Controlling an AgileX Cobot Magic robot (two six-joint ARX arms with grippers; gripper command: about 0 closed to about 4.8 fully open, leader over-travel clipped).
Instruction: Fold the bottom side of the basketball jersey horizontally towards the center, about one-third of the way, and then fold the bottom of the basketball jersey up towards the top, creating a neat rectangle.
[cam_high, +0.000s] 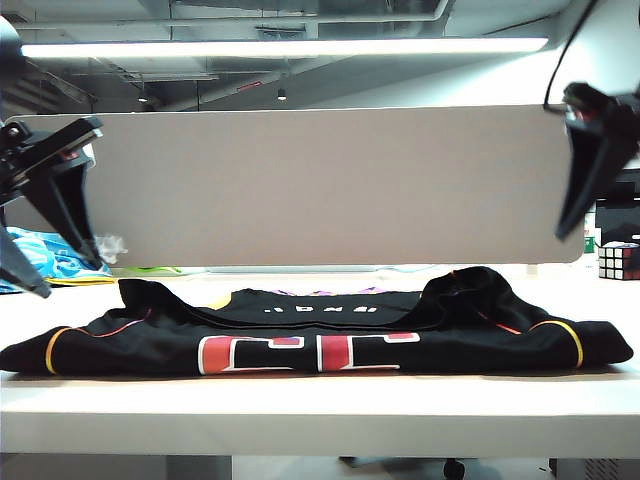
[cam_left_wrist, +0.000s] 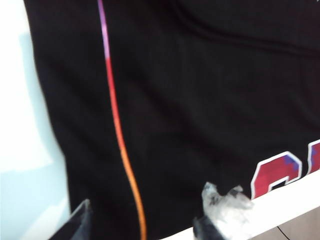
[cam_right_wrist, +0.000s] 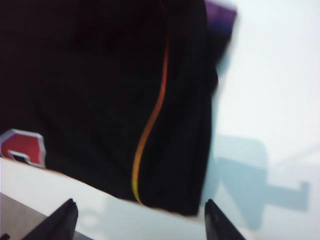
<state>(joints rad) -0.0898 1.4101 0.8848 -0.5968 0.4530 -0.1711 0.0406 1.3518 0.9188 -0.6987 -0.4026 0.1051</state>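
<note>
Black fabric covers the middle of the white table (cam_high: 320, 410): the basketball jersey (cam_high: 320, 325) lies flat there, folded into a long low band, its red white-edged numerals facing the front edge and white lettering on the layer behind. A thin orange stripe (cam_left_wrist: 122, 150) runs along each end. The left gripper (cam_left_wrist: 145, 225) hangs in the air above the jersey's left end, fingers apart, holding nothing; a scrap of clear wrap clings to 1 fingertip (cam_left_wrist: 207, 227). The right gripper (cam_right_wrist: 140, 220) hovers above the right end, fingers spread wide and empty. Behind stand a grey board (cam_high: 320, 185), a puzzle cube (cam_high: 619, 260) and a light blue cloth (cam_high: 45, 260).
</note>
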